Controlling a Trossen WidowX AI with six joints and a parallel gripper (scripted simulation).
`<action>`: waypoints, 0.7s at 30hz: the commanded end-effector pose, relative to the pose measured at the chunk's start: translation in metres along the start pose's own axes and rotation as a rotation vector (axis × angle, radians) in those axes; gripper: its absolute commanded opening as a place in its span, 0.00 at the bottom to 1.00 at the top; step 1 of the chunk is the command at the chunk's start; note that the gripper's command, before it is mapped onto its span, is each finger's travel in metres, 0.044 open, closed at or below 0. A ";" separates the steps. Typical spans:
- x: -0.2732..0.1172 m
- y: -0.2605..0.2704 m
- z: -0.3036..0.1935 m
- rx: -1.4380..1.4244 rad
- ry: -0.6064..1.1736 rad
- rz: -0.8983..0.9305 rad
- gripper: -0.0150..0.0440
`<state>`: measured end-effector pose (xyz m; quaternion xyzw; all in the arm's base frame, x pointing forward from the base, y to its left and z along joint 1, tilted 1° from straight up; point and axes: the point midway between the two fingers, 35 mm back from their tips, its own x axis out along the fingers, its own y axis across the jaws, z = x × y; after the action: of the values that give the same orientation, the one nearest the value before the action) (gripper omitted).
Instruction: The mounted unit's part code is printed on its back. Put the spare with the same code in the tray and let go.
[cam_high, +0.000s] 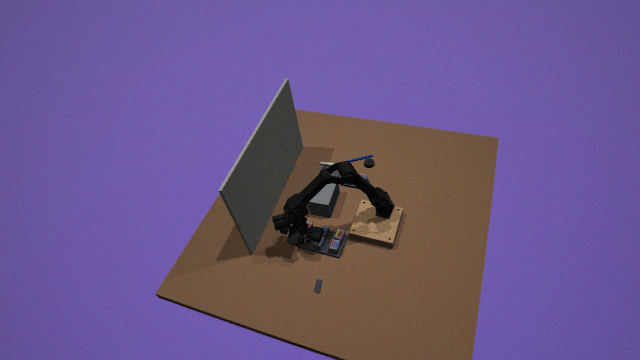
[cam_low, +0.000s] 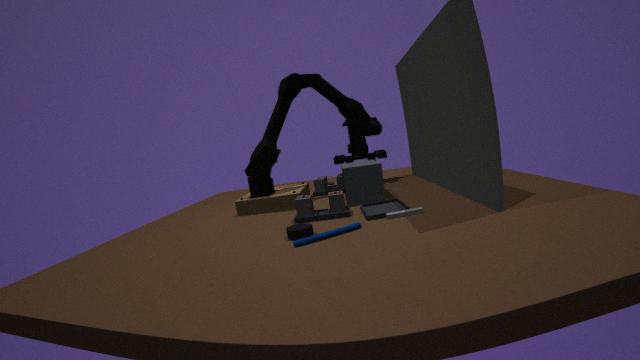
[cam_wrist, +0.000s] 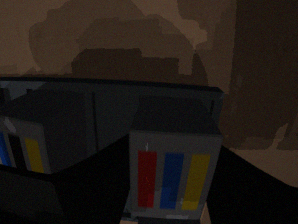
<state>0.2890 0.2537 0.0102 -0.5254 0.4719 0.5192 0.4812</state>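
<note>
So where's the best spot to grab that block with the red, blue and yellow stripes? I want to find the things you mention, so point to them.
I'd pinch the block (cam_wrist: 175, 172) by its two opposite side walls, coming from above. It looks boxy with flat sides, its striped face is uncovered, and the gripper (cam_low: 361, 162) (cam_wrist: 169, 140) already has a finger on either side.
</note>
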 end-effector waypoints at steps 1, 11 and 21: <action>-0.001 0.000 0.000 0.000 0.000 0.000 0.25; -0.063 -0.002 0.001 -0.003 0.000 0.000 0.25; -0.082 -0.003 0.001 -0.001 -0.004 -0.008 0.25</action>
<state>0.2897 0.2542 0.0879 -0.5264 0.4691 0.5184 0.4839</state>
